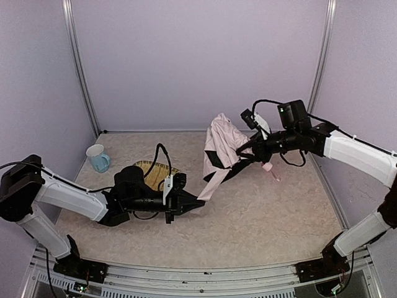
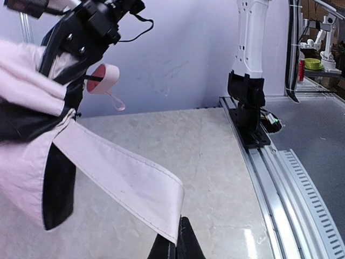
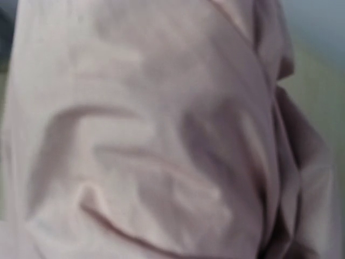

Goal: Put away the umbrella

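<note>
umbrella (image 1: 217, 139) — aloft in right gripper (image 1: 245, 150) | left gripper (image 1: 201, 202) pinches its flap

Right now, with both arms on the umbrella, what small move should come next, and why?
Probably the right gripper should let the umbrella down onto the table while the left gripper keeps hold of its pinched flap. The right gripper holds the umbrella off the table, and its canopy hangs loose and creased with that flap stretched out sideways.

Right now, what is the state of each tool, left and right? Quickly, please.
Left tool: closed, pinching a pink flap of the umbrella.
Right tool: closed, holding the umbrella up near its shaft.
</note>
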Motion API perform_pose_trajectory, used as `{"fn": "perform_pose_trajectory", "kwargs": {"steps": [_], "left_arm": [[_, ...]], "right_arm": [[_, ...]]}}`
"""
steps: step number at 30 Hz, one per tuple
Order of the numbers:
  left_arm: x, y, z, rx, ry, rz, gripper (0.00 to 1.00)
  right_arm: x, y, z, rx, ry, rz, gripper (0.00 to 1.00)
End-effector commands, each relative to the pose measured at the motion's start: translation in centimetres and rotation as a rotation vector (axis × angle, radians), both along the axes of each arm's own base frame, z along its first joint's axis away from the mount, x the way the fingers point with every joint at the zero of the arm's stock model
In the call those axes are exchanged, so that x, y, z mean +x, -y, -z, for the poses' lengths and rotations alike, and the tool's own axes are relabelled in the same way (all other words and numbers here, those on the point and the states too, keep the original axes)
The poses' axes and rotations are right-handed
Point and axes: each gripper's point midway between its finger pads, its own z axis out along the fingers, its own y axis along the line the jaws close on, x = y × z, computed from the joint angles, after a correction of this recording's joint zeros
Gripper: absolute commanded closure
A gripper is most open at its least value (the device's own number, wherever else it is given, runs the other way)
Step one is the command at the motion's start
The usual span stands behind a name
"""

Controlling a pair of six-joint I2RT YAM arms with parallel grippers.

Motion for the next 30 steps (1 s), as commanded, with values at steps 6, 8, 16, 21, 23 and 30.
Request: {"fn": "perform_pose_trajectory", "kwargs": {"steps": [6, 8, 16, 21, 23, 30], "left_arm": [[-0.5, -3.3, 7.0, 0.178, -0.297, 0.005, 1.00], [0.1, -3.9, 7.7, 0.203, -0.317, -0.016, 1.00], [1.2, -5.4, 9.3, 0.260, -0.377, -0.043, 1.00], [1.0, -4.7, 7.0, 0.213, -0.358, -0.002, 1.00], [0.8, -4.2, 5.4, 0.189, -0.335, 0.022, 1.00], [-0.5, -2.4, -0.8, 0.105, -0.236, 0.112, 1.00]], "right_arm": [[3.1, 1.5, 18.6, -0.299, -0.404, 0.138, 0.78], [3.4, 1.8, 20.8, -0.337, -0.433, 0.152, 0.62], [3.7, 2.1, 19.7, -0.335, -0.385, 0.152, 0.25], [2.9, 2.5, 16.2, -0.325, -0.305, 0.121, 0.23], [2.4, 3.3, 15.4, -0.336, -0.284, 0.136, 0.22], [0.6, 5.7, 13.5, -0.336, -0.243, 0.221, 0.03]]}}
